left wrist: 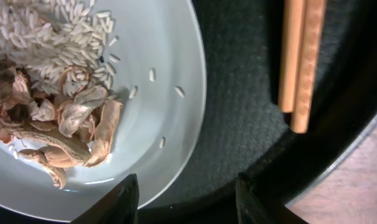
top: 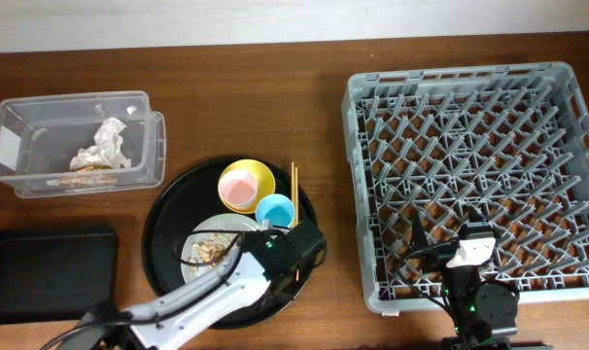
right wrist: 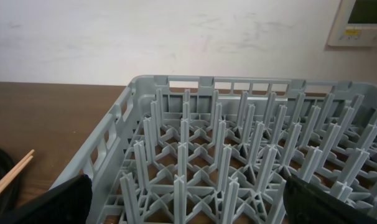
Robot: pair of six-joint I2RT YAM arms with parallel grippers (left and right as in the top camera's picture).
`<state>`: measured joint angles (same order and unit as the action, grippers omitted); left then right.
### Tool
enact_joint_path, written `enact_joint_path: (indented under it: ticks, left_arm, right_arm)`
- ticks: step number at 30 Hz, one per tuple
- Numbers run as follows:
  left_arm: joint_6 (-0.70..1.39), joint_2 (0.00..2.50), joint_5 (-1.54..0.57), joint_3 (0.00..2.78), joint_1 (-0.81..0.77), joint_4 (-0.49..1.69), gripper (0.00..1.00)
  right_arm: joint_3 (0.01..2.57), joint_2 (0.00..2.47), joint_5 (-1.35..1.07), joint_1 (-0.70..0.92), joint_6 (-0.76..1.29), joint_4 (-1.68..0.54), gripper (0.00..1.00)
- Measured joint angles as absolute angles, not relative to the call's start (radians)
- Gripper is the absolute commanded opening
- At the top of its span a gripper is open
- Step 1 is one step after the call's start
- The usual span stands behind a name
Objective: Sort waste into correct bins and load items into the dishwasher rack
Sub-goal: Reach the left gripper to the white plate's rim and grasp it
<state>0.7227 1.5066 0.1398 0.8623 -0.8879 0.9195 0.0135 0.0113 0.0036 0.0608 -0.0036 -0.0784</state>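
The pale grey plate [top: 205, 245] lies on the round black tray [top: 163, 228] and holds brownish food scraps [left wrist: 64, 124] and white rice grains [left wrist: 45, 37]. My left gripper [left wrist: 185, 199] is open just above the plate's rim [left wrist: 176, 124], fingers straddling its edge. The wooden chopsticks [left wrist: 300, 62] lie on the tray to the right, also seen from overhead [top: 294, 185]. The yellow bowl [top: 259, 176] holds the pink cup [top: 239, 190]; the light-blue cup [top: 274, 210] stands beside it. A crumpled napkin [top: 105, 146] sits in the clear tub [top: 42, 136]. My right gripper [right wrist: 185, 202] is open over the grey dishwasher rack [top: 469, 175].
The shallow black rectangular tray [top: 47, 272] lies at the front left. The rack's near left corner [right wrist: 114, 124] is to the left of my right gripper. A white wall and a wall panel [right wrist: 359, 22] are behind the table.
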Motion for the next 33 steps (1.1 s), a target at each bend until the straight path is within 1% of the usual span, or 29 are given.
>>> enact_joint_path:
  ticks: [2, 3, 5, 21, 23, 24, 33]
  left_arm:
    - [0.722, 1.494, 0.146, 0.848, -0.898, 0.901, 0.49]
    - [0.720, 1.492, 0.150, 0.839, -0.904, 0.890, 0.46]
    - [0.716, 1.492, 0.159, 0.816, -0.913, 0.855, 0.45]
    - [0.715, 1.492, 0.200, 0.776, -0.919, 0.820, 0.45]
    - [0.715, 1.492, 0.219, 0.776, -0.919, 0.817, 0.44]
    - [0.715, 1.492, 0.225, 0.776, -0.919, 0.815, 0.41]
    - [0.727, 1.492, 0.237, 0.730, -0.919, 0.767, 0.40]
  right_arm:
    - [0.014, 0.011, 0.003, 0.061, -0.003, -0.078, 0.98]
    - [0.014, 0.011, 0.004, 0.061, -0.004, -0.079, 0.98]
    - [0.014, 0.011, 0.004, 0.061, -0.004, -0.078, 0.98]
    - [0.014, 0.011, 0.004, 0.061, -0.003, -0.078, 0.98]
    - [0.014, 0.011, 0.004, 0.061, -0.004, -0.079, 0.98]
    - [0.014, 0.011, 0.003, 0.061, -0.004, -0.078, 0.98]
    - [0.014, 0.011, 0.004, 0.061, -0.004, -0.079, 0.98]
